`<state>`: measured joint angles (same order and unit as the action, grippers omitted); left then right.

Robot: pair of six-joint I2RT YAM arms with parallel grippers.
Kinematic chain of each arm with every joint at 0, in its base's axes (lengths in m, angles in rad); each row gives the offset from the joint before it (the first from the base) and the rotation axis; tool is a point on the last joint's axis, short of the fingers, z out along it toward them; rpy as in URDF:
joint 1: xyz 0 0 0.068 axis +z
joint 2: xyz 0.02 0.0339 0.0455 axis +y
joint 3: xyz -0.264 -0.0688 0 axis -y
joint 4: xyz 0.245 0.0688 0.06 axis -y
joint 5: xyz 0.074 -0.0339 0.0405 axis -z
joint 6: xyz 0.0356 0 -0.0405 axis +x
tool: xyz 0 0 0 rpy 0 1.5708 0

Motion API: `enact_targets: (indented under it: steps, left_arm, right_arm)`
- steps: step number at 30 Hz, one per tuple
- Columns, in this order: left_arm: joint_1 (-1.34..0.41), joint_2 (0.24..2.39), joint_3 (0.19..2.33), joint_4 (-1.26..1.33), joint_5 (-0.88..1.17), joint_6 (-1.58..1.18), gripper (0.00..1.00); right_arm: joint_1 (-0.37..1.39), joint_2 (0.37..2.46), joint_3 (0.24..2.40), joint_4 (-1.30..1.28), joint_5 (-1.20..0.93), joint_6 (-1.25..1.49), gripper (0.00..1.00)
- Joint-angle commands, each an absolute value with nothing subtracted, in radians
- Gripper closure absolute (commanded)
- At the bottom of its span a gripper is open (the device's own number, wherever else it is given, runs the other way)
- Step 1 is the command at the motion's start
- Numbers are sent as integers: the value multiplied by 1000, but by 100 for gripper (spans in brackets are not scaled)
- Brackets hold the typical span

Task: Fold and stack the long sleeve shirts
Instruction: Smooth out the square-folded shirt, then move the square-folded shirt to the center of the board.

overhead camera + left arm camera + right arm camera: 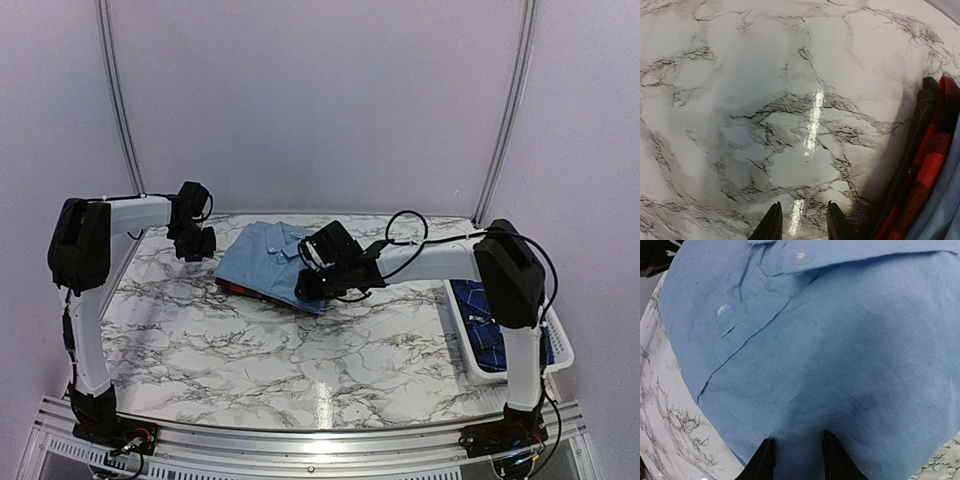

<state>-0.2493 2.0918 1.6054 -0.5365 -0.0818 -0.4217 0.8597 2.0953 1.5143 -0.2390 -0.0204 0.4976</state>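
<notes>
Your left gripper (801,222) hangs over bare marble table (230,340) at the far left. Its two dark fingers are parted by a narrow gap that shows only tabletop, and they hold nothing. In the left wrist view, the folded edge of the red-and-black check shirt (935,160) lies just to the right of those fingers. It is near them but not touching.

Toward the middle of the table, the light blue shirt (262,256) lies folded on top of the check shirt. Its collar faces the back wall, and a thin strip of red check shows along its near edge.

Your right gripper (797,457) reaches in from the right and sits over the near right part of the blue shirt. Its fingers are parted about as far as those on the left. Smooth blue cloth fills the gap between them, and no fold is visibly pinched. You cannot tell from the wrist view whether the tips actually touch the fabric. A buttoned placket and the collar edge run across the top of that view.

At the far right edge of the table stands a white basket (468,362). The dark blue plaid shirt (483,322) lies inside it, well apart from the stacked pair.
</notes>
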Motion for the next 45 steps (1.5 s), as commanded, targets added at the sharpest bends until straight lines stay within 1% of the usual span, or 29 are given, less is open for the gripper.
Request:
enact_targets:
  steps: [1, 6, 11, 15, 17, 22, 30, 36, 42, 45]
  left_arm:
    - [-291, 2100, 1558, -485, -26, -449, 68]
    - [-336, 2118, 1525, -457, -15, -467, 69]
    - [-375, 2134, 1523, -437, -3, -486, 70]
    - [-400, 2151, 1532, -417, 28, -505, 70]
    - [-407, 2164, 1545, -414, 45, -519, 72]
    - [-438, 2180, 1545, -392, 66, -548, 72]
    - [-491, 2208, 1582, -334, 113, -600, 72]
    - [-513, 2266, 1664, -323, 148, -613, 72]
    - [-517, 2307, 1722, -316, 155, -617, 71]
    - [-512, 2294, 1719, -319, 136, -615, 71]
  right_arm:
    - [807, 2050, 1460, -214, -25, 512, 67]
    - [786, 1991, 1430, -216, -20, 498, 64]
    - [787, 1920, 1420, -231, -5, 483, 60]
    - [787, 1874, 1402, -248, 48, 468, 58]
    - [788, 1856, 1402, -267, 51, 455, 57]
    - [858, 1819, 1399, -291, 67, 428, 52]
    - [951, 1851, 1362, -273, 51, 491, 49]
    - [954, 1957, 1351, -214, 38, 552, 46]
    - [939, 2079, 1422, -207, 96, 586, 46]
    - [911, 2099, 1419, -207, 124, 602, 45]
